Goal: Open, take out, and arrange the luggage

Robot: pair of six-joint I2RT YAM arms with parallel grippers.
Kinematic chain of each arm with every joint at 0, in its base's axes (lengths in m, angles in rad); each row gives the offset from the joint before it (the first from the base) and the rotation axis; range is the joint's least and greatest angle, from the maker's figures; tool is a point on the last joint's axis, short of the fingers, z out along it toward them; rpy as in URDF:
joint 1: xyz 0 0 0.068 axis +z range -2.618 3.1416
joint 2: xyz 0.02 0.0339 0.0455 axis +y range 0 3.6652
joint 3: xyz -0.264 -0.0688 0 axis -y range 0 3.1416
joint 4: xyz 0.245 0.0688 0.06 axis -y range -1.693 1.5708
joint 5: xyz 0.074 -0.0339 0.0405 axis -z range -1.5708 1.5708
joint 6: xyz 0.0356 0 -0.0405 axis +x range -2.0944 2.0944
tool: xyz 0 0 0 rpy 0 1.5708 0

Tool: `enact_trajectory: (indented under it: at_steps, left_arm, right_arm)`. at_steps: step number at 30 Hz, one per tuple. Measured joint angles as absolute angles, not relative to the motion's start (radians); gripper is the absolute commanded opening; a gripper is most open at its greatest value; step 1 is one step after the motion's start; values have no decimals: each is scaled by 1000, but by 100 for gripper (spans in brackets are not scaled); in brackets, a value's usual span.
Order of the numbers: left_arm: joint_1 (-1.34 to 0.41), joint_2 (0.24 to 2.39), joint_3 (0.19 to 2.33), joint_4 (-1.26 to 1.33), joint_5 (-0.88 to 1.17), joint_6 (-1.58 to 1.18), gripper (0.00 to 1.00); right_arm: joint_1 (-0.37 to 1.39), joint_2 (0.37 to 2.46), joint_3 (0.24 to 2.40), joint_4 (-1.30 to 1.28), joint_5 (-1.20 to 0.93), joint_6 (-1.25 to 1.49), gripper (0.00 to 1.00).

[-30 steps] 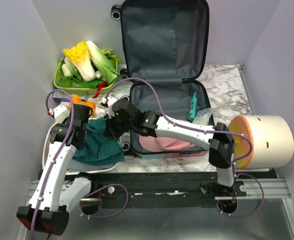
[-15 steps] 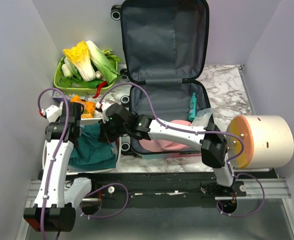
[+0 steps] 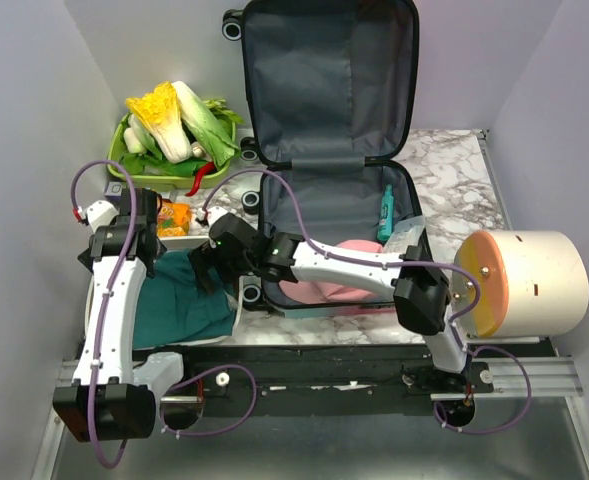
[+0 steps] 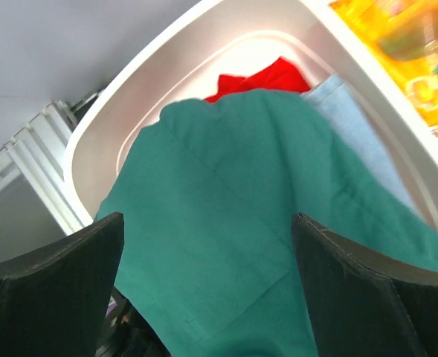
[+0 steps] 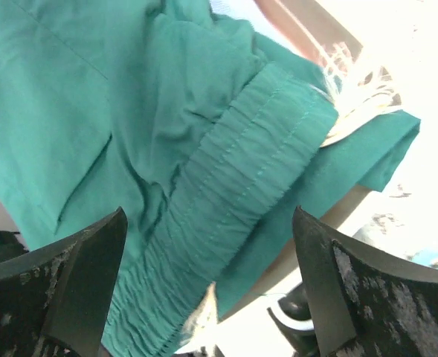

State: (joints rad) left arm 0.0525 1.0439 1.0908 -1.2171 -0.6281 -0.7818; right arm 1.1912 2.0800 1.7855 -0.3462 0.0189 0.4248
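Observation:
The luggage (image 3: 334,190) lies open on the marble table, its lid propped up at the back, showing grey lining. Inside are a pink cloth (image 3: 319,288) and a teal bottle (image 3: 386,212). A green garment (image 3: 182,308) lies spread over the white basin (image 4: 126,100) at the left, covering a red cloth (image 4: 259,76) and a light blue one (image 4: 356,137). My left gripper (image 4: 207,223) hangs open just above the green garment (image 4: 226,193). My right gripper (image 5: 209,216) is open too, over the garment's gathered waistband (image 5: 233,178), gripping nothing.
A green tray of cabbage and greens (image 3: 174,135) stands at the back left. An orange packet (image 3: 174,216) sits behind the basin. A cream cylindrical container (image 3: 534,282) lies on its side at the right. Pale lavender walls close in on both sides.
Both grippers have opened and let go of the green garment, which now rests flat over the basin. The left arm shifted left with it before letting go.

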Motion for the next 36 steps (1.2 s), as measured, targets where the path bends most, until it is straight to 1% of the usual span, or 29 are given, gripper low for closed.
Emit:
enact_trajectory:
  at_steps: [5, 8, 11, 14, 18, 21, 25, 29, 36]
  left_arm:
    - [53, 1019, 1192, -1208, -593, -793, 99]
    - [53, 947, 1156, -1193, -539, -850, 99]
    - [53, 857, 1043, -1178, -488, -938, 99]
    - [53, 789, 924, -1179, -470, -1024, 99]
    - [66, 778, 838, -1175, -493, -1098, 99]
    - [114, 833, 833, -1142, -508, -1114, 99]
    - [186, 947, 795, -1024, -493, -1100, 99]
    - [219, 1027, 736, -936, -466, -1073, 99]
    - [228, 1057, 725, -749, -450, -1007, 99]
  right_arm:
    - [1192, 2010, 1752, -359, 94, 363, 100]
    - [1192, 1906, 1687, -329, 92, 301, 100]
    - [1190, 1810, 1611, -227, -21, 198, 100]
    - [1192, 1765, 1524, -111, -202, 67, 100]
    - [1197, 1807, 1452, -34, -375, -71, 100]
    - [1197, 1886, 1452, -7, -435, -149, 100]
    - [1197, 1985, 1463, -8, -444, -213, 100]
    - [1197, 2028, 1470, -2, -443, -245, 100]
    - [1217, 2085, 1528, 12, -434, -255, 100]
